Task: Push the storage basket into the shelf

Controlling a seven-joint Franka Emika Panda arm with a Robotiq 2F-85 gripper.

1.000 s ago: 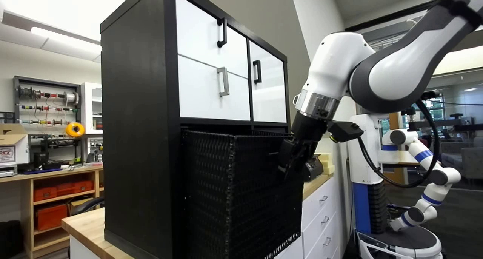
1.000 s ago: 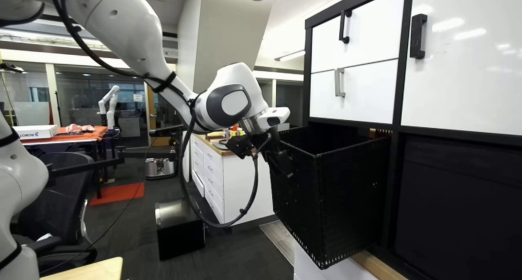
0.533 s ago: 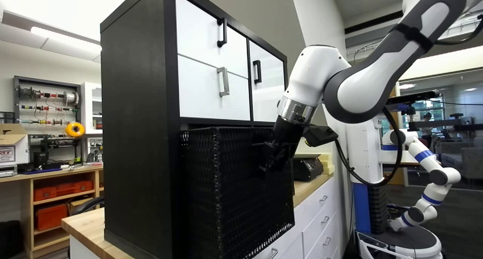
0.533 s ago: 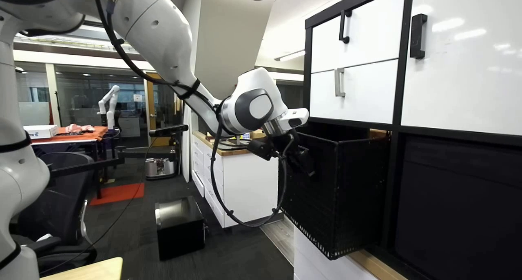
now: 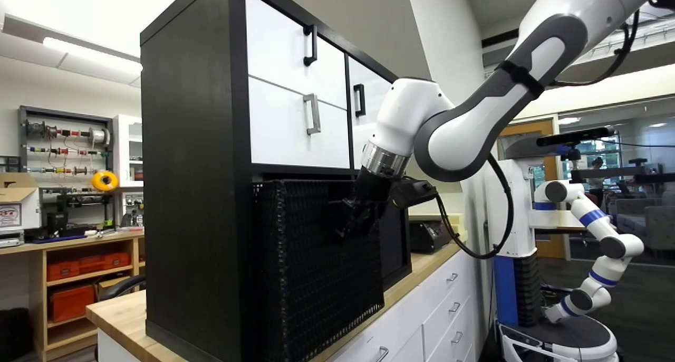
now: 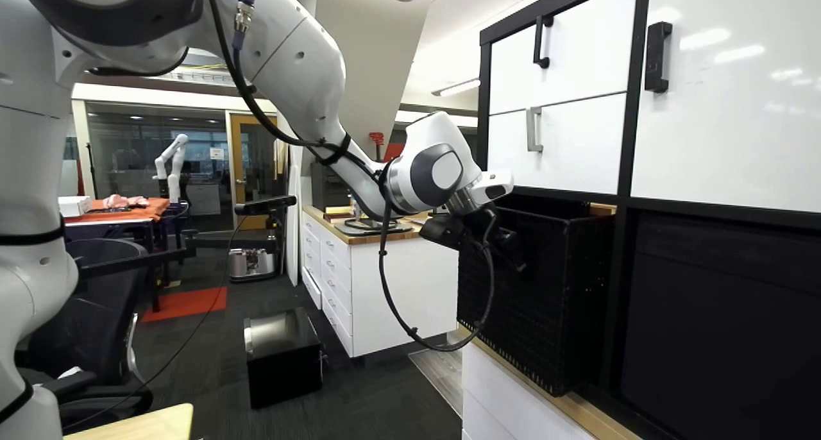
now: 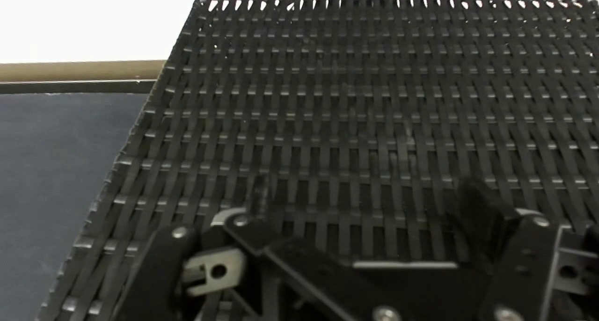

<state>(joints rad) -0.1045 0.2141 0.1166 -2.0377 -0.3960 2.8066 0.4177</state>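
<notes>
With fingers (image 7: 484,218) parted at the wrist view's bottom, pushing above centre could tilt the basket (image 5: 329,272), jamming it in the shelf (image 5: 240,156).

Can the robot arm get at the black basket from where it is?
Probably yes: the open tool is right by the front of the black woven basket, and the wrist view shows nothing between them. Whether they touch, I can't tell.
</notes>
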